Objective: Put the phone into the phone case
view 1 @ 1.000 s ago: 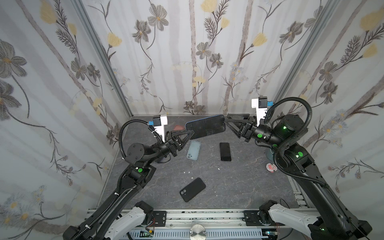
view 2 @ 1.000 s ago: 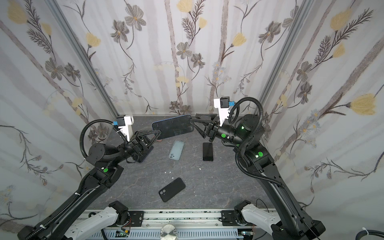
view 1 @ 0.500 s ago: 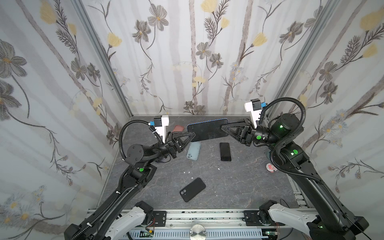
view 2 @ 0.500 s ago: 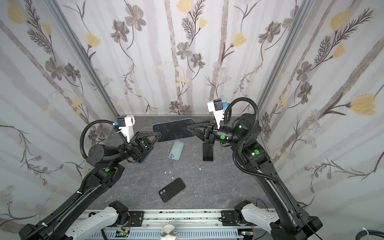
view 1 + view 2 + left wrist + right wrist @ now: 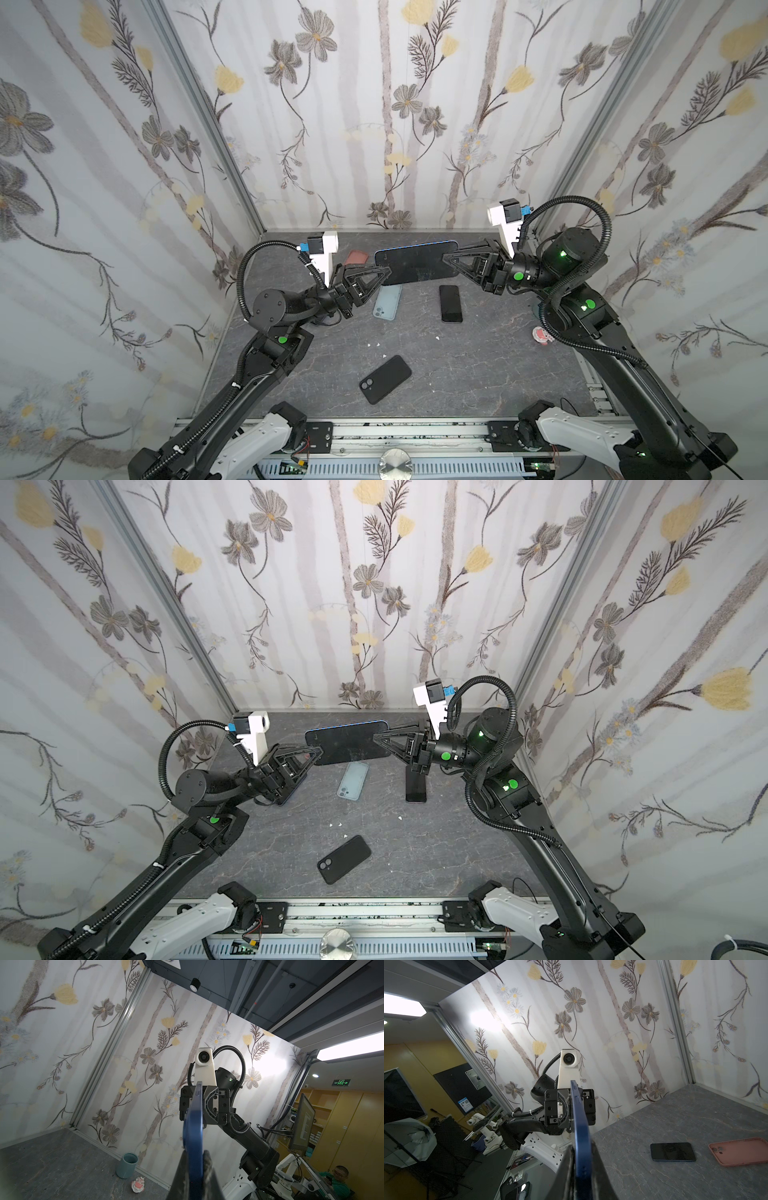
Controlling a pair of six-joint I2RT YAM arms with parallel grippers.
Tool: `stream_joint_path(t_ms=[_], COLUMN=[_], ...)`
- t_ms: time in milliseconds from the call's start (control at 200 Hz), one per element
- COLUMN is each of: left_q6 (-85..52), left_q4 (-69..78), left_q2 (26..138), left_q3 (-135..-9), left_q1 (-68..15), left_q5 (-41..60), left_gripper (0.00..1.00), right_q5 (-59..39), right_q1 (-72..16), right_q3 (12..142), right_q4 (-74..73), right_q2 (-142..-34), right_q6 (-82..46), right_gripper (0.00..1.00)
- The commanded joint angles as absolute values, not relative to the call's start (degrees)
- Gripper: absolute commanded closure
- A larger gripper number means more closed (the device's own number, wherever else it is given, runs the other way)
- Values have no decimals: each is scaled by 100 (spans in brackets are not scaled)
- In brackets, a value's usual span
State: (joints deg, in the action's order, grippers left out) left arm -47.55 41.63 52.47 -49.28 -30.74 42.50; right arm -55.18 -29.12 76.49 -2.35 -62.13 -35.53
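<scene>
A blue-edged phone (image 5: 415, 264) with a dark face hangs level above the back of the table, also in a top view (image 5: 347, 742). My left gripper (image 5: 387, 272) is shut on its left end. My right gripper (image 5: 445, 257) is shut on its right end. In the left wrist view the phone's blue edge (image 5: 194, 1126) runs between my left gripper's (image 5: 194, 1153) fingers. The right wrist view shows the same edge (image 5: 580, 1122) pinched in my right gripper (image 5: 582, 1147). A black phone case (image 5: 385, 379) with camera holes lies near the table's front. A pale blue case (image 5: 387, 302) lies under the held phone.
A black phone (image 5: 451, 303) lies flat right of the pale blue case. A pink case (image 5: 739, 1154) and another dark phone (image 5: 672, 1151) lie at the back left. A teal cup (image 5: 127, 1165) and a small pink toy (image 5: 543, 334) stand by the right wall.
My right gripper has moved left onto the phone's right end and shut on it. The left gripper has kept its grip, and the phone now hangs more level.
</scene>
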Motion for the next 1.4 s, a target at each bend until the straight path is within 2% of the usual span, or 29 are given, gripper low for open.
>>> stream_joint_path(t_ms=[0, 175, 250, 335, 365, 560, 669, 779, 899, 989, 1129, 1239, 1394], left_q6=[-4646, -4236, -3965, -3624, -3516, -3451, -3759, -4261, -4724, -5058, -5410, -5368, -5173], left_q4=[4174, 3462, 3024, 2345, 2024, -476, -2166, -3487, -4123, -4171, -4045, -3951, -3863], left_q2=[5256, 5152, 5022, 4787, 4674, 4087, 4008, 4049, 3931, 3621, 3289, 3464, 3754], left_q3=[-5016, -5188, -5229, -5225, -5246, -5363, -5401, -5165, -4521, -3997, -3343, -2988, -2775], left_q1=[-3067, -3067, -3067, -3064, -3067, -3061, -3064, -3064, -3098, -3133, -3155, -3211, -3308], left_q5=[4062, 3670, 3301, 2575, 2257, 137, -322, -33, 592, 893, 1298, 1696, 1731], left_gripper=[100, 100, 52, 27, 23, 21, 27, 35, 41, 47, 50, 51, 51], right_q5=[-5698, -5395, -5215, -4985, -4889, -3719, -3065, -2957, -2862, -2540, -2422, -2124, -1931], right_q1=[-2931, -2928, -2934, -2934, -2931, -2921, -2935, -2973, -3389, -3949, -4462, -4783, -5033], right_q3=[7667, 7673, 7705, 7728, 7734, 7860, 7870, 7532, 6950, 6570, 5862, 5379, 4894], right_q4=[-432, -418, -338, -210, -166, 841, 1500, 1695, 1872, 2104, 2131, 2142, 1894], right_q2=[-6169, -6099, -6083, -6047, -6015, -5878, -5871, -5821, -5809, -5891, -6025, -6047, -6117], right_q6=[-3496, -3528, -3538, -3538, -3540, -3050, -2759, -2814, -2926, -2956, -3385, -3617, -3923], right_gripper=[100, 100, 100, 100, 100, 100, 100, 100, 100, 100, 100, 100, 100])
